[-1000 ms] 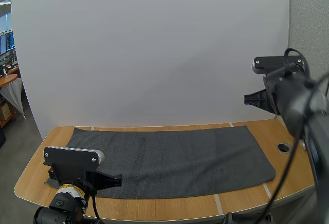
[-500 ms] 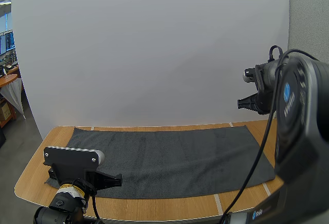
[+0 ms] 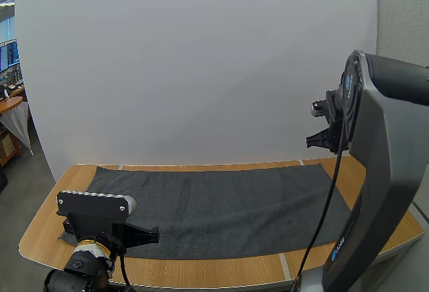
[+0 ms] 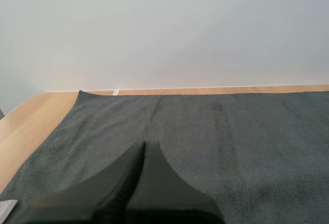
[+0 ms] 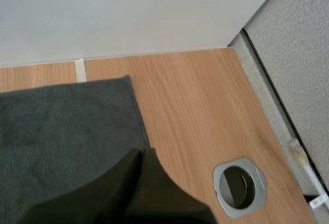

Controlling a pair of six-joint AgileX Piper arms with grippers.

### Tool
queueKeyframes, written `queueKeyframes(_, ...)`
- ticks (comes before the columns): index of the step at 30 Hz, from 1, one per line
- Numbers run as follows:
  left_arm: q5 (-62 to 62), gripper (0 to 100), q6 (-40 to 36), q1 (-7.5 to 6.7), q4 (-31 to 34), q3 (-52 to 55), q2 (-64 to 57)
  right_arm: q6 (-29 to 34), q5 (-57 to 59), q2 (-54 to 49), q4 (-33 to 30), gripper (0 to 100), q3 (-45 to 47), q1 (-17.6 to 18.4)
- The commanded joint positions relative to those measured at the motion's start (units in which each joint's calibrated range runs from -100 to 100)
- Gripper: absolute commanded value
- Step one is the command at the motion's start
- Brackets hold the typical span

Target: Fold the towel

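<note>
Table (image 3: 201, 272): light wood, rounded at the front left corner.
Seam strip (image 5: 79, 70): narrow, white, crossing the wood at the far edge.
Cable hole (image 5: 240, 183): round, grey metal rim, set in the wood near the right end.
Backboard (image 3: 201, 71): plain white, upright along the table's far edge.
Partition (image 5: 298, 54): speckled grey, just beside the table's right end.

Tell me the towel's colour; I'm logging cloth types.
The flat cloth towel is plain dark grey, unpatterned; the left wrist view shows it best.
</note>
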Motion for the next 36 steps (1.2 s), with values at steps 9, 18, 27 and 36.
queueKeyframes(9, -1.29, 0, 0.03, -0.30, -0.73, 0.07, -0.26, -8.08, -0.35, 12.66, 6.82, 0, -12.02, -1.39)
queueKeyframes(18, -1.29, 0, 0.03, -0.30, -0.73, 0.07, -0.26, -12.51, 1.00, 20.91, 11.79, 0, -18.72, -1.56)
queueKeyframes(27, -1.29, 0, 0.03, -0.30, -0.73, 0.07, -0.26, -18.85, 1.65, 24.71, 19.05, 100, -19.93, -1.56)
queueKeyframes(36, -1.29, 0, 0.03, -0.30, -0.73, 0.07, -0.26, -21.32, -1.49, 26.88, 20.11, 100, -21.55, -1.95)
